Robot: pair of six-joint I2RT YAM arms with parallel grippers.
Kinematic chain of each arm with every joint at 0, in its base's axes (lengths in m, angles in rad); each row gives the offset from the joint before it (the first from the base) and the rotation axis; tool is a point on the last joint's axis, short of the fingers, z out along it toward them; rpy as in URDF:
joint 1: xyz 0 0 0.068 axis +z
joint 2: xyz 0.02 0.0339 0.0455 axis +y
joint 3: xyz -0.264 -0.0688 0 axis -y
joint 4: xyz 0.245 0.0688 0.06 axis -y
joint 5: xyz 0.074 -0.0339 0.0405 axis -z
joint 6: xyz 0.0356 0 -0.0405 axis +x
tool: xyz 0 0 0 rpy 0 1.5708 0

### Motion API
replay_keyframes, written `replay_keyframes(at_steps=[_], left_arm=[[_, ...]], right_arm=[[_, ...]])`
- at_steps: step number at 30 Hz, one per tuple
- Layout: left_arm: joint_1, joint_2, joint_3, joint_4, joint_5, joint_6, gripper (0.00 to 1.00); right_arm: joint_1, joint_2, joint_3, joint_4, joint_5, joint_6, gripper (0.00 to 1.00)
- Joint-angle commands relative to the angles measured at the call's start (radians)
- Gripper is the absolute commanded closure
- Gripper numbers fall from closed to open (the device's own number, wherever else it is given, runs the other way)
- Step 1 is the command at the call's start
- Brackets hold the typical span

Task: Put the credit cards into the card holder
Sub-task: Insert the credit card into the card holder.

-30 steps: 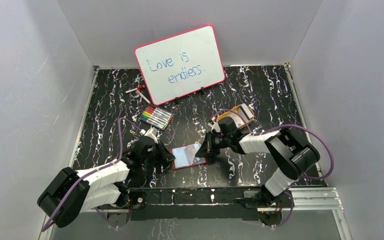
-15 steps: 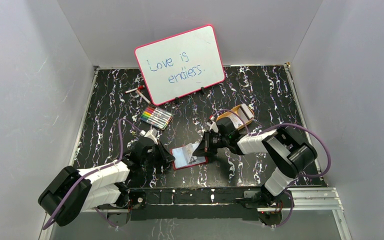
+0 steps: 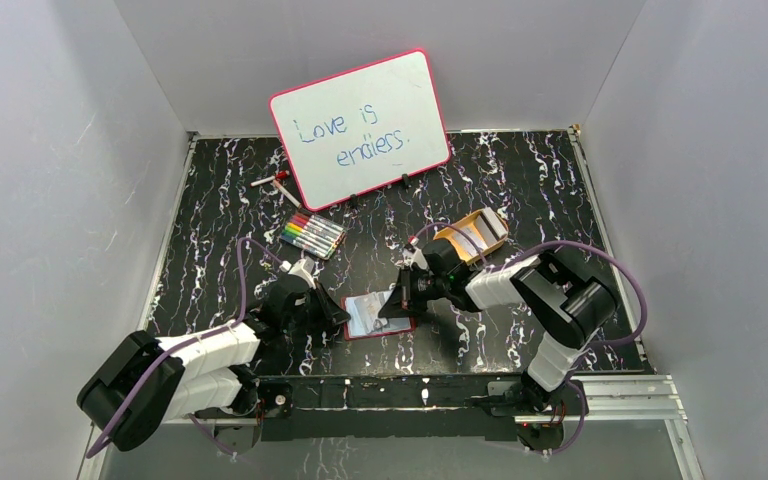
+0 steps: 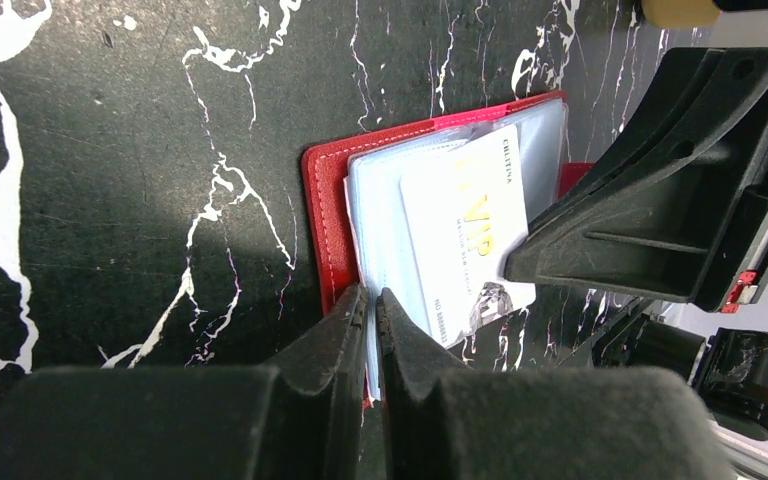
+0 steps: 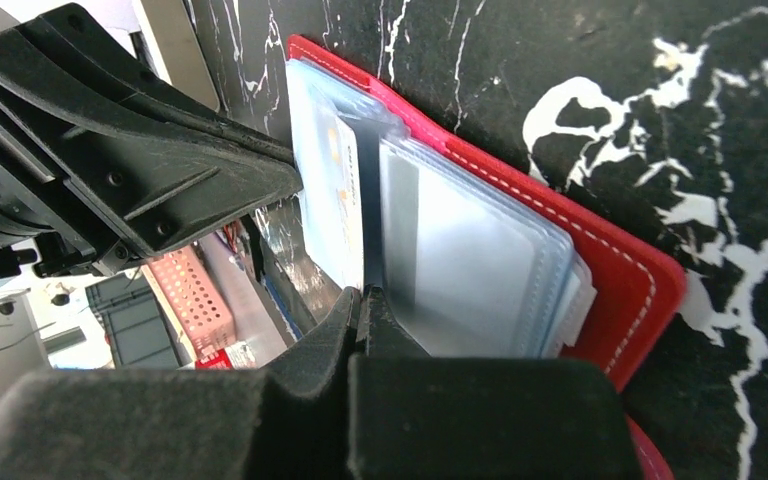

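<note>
Card holder (image 3: 380, 314) foremost — whiteboard (image 3: 360, 127) behind, tray (image 3: 490, 222) to right.

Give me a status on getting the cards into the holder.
Done: the card holder lies open, its sleeve edge pinched in the left fingers. In hand: the right fingers hold one VIP card against the clear sleeves. Part of it sticks out, and I cannot tell whether it is in a pocket. Left: more cards wait in the orange tray.

black-and-white arms (image 3: 210, 350), purple cables (image 3: 241, 275), matte black fingers (image 4: 320, 370)
</note>
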Motion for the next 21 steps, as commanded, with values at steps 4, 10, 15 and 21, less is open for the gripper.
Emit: replay_keyframes(at_steps=[4,10,15,21], left_arm=[[0.000,-0.002,-0.011,0.000,0.002,0.003,0.94],[0.000,-0.023,-0.011,-0.020,-0.014,0.002,0.95],[0.000,-0.045,-0.020,-0.030,-0.024,-0.003,0.96],[0.000,-0.031,-0.024,-0.006,-0.011,-0.010,0.99]], right_arm=[[0.029,-0.024,0.051,-0.082,0.022,-0.039,0.81],[0.029,-0.085,0.080,-0.206,0.075,-0.083,0.73],[0.029,-0.110,0.063,-0.211,0.089,-0.073,0.73],[0.034,-0.094,0.062,-0.181,0.064,-0.064,0.77]])
